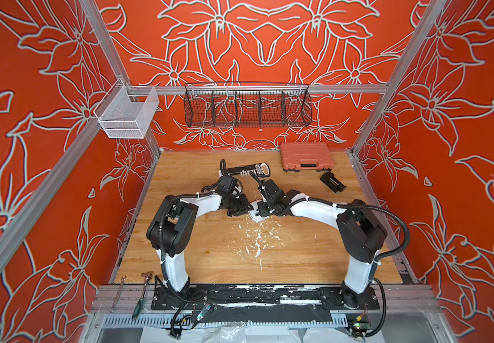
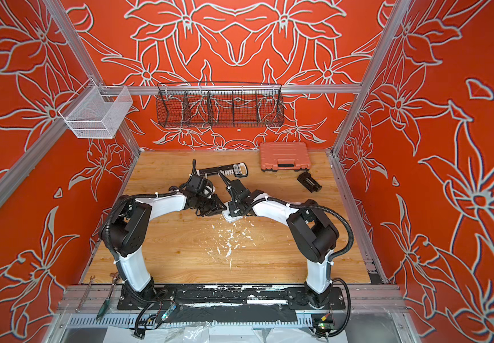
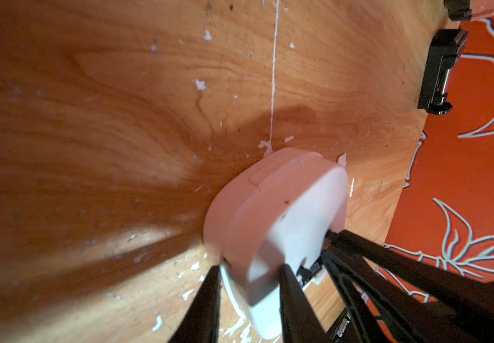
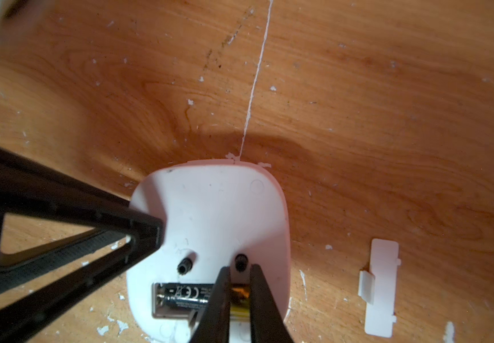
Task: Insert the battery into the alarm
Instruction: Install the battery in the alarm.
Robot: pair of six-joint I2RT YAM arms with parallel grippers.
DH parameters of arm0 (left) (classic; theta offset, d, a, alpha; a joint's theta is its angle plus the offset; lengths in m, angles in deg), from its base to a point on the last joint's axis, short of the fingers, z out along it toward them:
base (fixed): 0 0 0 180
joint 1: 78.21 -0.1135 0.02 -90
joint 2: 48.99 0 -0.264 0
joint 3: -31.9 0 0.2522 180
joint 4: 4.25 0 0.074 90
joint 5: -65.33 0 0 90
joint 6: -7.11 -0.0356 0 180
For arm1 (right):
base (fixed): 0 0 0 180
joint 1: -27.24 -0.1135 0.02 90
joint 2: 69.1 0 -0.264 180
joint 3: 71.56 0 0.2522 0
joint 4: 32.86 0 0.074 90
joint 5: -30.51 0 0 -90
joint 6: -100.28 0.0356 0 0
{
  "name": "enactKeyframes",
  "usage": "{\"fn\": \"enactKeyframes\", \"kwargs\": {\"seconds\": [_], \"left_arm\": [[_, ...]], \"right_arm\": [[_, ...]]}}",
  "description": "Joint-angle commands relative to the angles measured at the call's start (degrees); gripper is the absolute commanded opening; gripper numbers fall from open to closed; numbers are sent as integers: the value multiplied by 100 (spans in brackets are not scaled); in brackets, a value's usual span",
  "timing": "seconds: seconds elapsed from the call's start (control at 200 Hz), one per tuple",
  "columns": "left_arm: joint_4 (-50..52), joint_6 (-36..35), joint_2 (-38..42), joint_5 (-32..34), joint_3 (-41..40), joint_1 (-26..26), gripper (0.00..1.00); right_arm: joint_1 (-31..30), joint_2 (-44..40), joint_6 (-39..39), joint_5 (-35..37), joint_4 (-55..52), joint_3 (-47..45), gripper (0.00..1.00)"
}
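I found the battery (image 4: 186,297) slotted.
Right end effector (image 4: 240,274) pinched its gold end; left end effector (image 3: 249,268) clamped the alarm (image 4: 219,213).

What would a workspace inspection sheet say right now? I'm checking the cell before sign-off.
Surface: wooden table, white flecks.
Job's things: alarm back up; battery lying in its slot; white cover piece beside.
Clutter: orange case, black block, long tool; wrenches on front rail.
Grippers: left gripper clamps alarm's edge; right gripper pinches battery's gold end.
Cables: black conduit along both arms.
Surroundings: floral orange walls; black basket, white basket on rail.
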Motion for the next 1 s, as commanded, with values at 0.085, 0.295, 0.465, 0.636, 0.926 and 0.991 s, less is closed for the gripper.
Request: {"fn": "enactKeyframes", "kwargs": {"seconds": [0.085,0.295,0.465,0.636,0.926,0.991], "left_arm": [[396,-425,-437,-75,170,69,30],[584,-540,-536,-118,318,25,30],[627,-559,-542,-136,315,-1,30],[596,-560,-507,-145,253,3,30],[535,-562,-392,-136,130,-1,29],[534,-586,-379,-145,120,-1,29]], "right_arm": [[-487,24,129,-7,-36,-460,13],[-572,-167,29,282,317,-852,12],[-550,-324,11,240,409,-901,13],[-495,-412,87,152,228,-598,16],[-442,-428,390,306,-250,-61,32],[-400,-465,485,288,-299,37,37]]}}
